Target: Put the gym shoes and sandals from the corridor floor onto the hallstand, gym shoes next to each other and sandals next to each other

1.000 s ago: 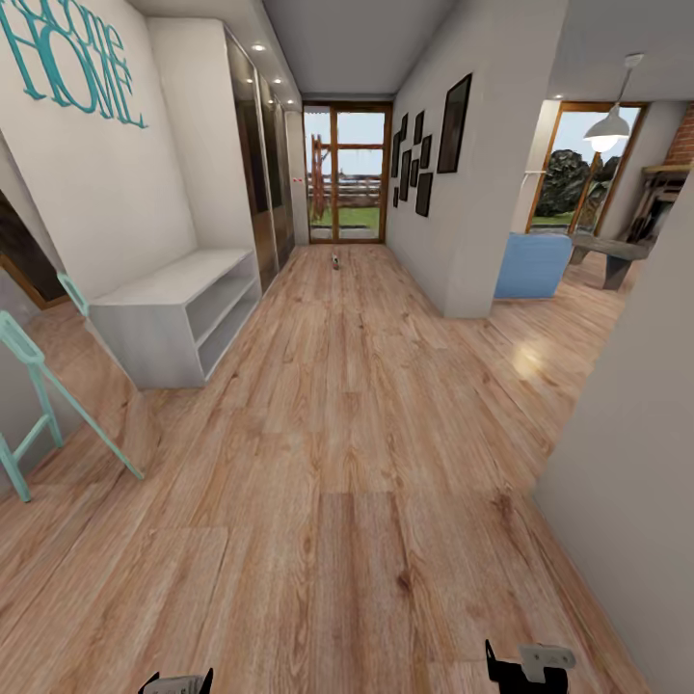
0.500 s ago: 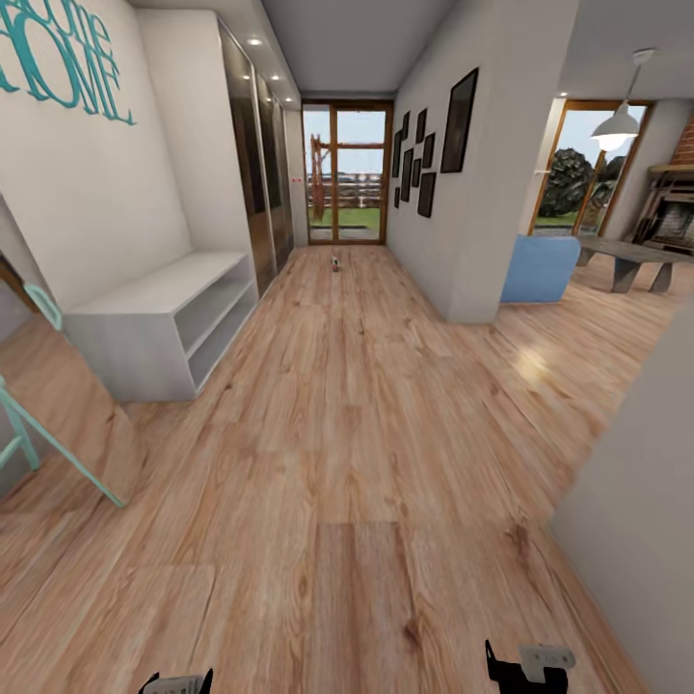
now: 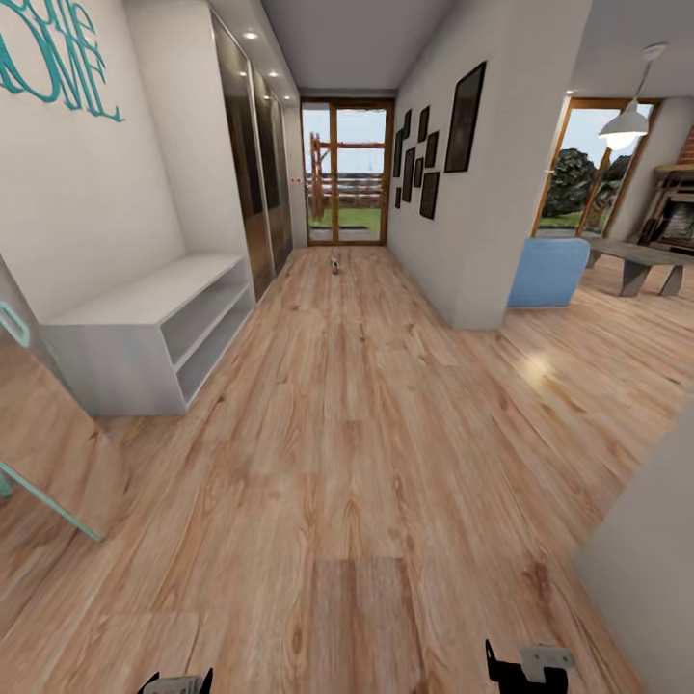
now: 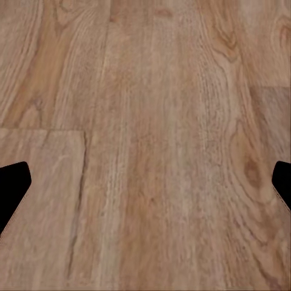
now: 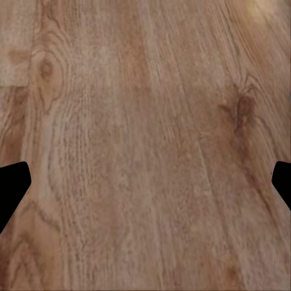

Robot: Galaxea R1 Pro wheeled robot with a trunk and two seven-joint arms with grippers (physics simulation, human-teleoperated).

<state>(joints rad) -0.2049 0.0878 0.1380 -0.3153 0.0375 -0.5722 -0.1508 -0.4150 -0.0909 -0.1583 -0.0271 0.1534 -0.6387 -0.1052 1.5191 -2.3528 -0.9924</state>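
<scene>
Corridor, light brown wood-grain plank floor [image 3: 366, 434].
Small indistinct object [image 3: 334, 264] on floor far down, near glazed door [image 3: 347, 173]. Low white two-shelf bench [image 3: 154, 328] at left wall. Left gripper [image 4: 145, 182], right gripper [image 5: 145, 182]: fingers spread wide over bare planks, empty.

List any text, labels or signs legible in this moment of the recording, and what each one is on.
"HOME": large teal wall lettering on the white wall at the left of the head view, above the low white bench.
A smaller teal word above it is cut off by the picture's edge; not readable.
The dark framed pictures on the right corridor wall are too small to show any text.
</scene>
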